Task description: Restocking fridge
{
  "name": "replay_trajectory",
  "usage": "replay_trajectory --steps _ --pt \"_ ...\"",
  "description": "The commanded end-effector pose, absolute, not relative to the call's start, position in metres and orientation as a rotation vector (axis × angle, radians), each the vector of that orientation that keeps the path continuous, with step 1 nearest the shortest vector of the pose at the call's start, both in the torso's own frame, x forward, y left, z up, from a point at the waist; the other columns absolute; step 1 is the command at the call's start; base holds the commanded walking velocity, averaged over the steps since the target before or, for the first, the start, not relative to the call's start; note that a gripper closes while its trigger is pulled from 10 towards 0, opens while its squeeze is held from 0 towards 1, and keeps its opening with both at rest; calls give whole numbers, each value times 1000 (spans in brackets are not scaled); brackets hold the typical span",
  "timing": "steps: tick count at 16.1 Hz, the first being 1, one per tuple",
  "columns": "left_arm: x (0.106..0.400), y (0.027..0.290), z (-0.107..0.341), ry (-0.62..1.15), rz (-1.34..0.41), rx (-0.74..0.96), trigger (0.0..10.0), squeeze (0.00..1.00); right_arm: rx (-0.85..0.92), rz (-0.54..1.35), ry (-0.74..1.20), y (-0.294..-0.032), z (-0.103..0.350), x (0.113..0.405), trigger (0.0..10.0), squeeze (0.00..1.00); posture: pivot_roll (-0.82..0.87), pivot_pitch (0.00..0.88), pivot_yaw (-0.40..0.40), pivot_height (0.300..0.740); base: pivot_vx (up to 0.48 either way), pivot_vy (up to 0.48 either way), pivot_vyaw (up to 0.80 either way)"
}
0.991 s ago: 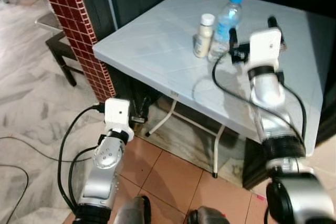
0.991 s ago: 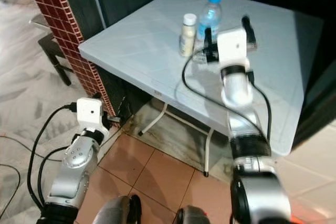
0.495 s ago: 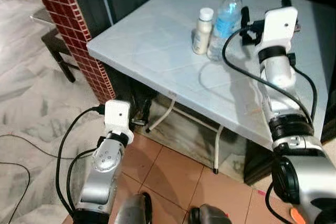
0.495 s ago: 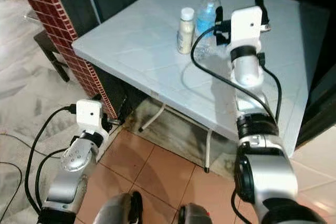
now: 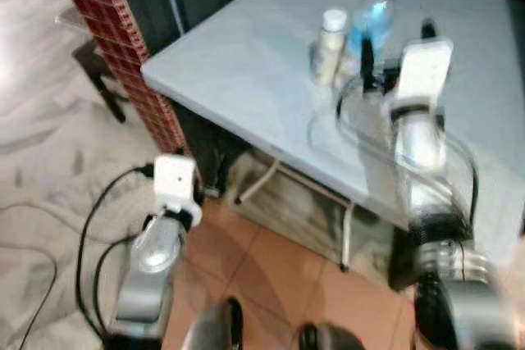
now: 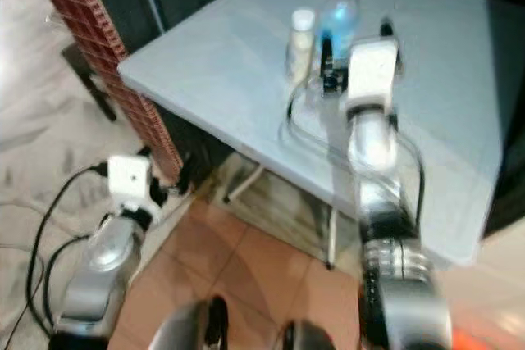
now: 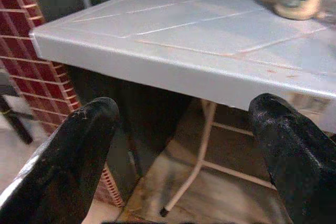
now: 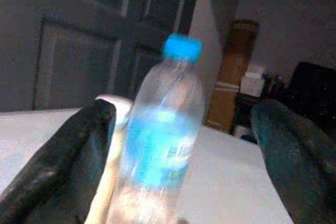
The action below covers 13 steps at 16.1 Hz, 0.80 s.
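Right fingers: spread wide, empty, one black finger on either side of the wrist view's frame.
Right gripper: raised over the table, levelled at the bottle; judged a line-up for a side grasp around the body.
Water bottle: clear plastic, blue cap and blue label, upright; seen between the two fingers, nearer the one beside the white bottle; apart from both, not yet enclosed as far as can be told.
Bottle on table: toward the far side of the top, just beyond the gripper's tips in the head views.
White bottle: small, pale, capped, upright, just beside the water bottle on the robot's left; partly hidden behind a finger in the right wrist view.
Reason for pairing: probably set out together as stock awaiting the fridge; close spacing leaves little room for the finger on that side, so a knock looks possible.
Left fingers: wide apart, holding nothing.
Left gripper: low, about level with the table edge, pointed at the edge and a white leg; judged idle.
Table: pale grey top, tile-like seams, thin white folding legs.
Surroundings: red-tiled pillar off the table's corner on the robot's left; black cables on the marbled floor.
Image quality: head views blurred.
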<state>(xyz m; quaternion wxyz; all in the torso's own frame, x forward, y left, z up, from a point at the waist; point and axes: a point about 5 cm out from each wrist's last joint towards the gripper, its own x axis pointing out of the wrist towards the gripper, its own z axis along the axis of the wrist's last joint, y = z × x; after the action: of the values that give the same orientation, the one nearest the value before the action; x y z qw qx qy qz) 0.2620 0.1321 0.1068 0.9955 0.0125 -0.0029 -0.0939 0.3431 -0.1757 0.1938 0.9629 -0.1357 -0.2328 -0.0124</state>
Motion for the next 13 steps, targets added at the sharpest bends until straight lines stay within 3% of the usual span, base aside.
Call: replay_trajectory --steps 1,4,7,12,13 --pt "261 136 107 0 -187 28 10000 0 -307 -27 -522 -167 198 327 10000 0 85 132 84 740 0 428 0" --pt "264 128 104 0 -216 20 10000 0 -326 -34 -430 -163 165 294 10000 0 49 121 89 740 0 425 0" --pt "269 121 106 -9 -228 12 10000 0 -304 -30 -376 -158 155 293 10000 0 30 99 82 740 84 361 -533" --pt "279 123 118 -67 -204 27 10000 0 -263 -114 -321 -158 152 292 10000 0 45 59 60 740 0 0 -800" --pt "279 125 123 -84 -197 35 10000 0 -268 -103 -309 -154 152 286 10000 0 42 67 58 740 0 0 0"
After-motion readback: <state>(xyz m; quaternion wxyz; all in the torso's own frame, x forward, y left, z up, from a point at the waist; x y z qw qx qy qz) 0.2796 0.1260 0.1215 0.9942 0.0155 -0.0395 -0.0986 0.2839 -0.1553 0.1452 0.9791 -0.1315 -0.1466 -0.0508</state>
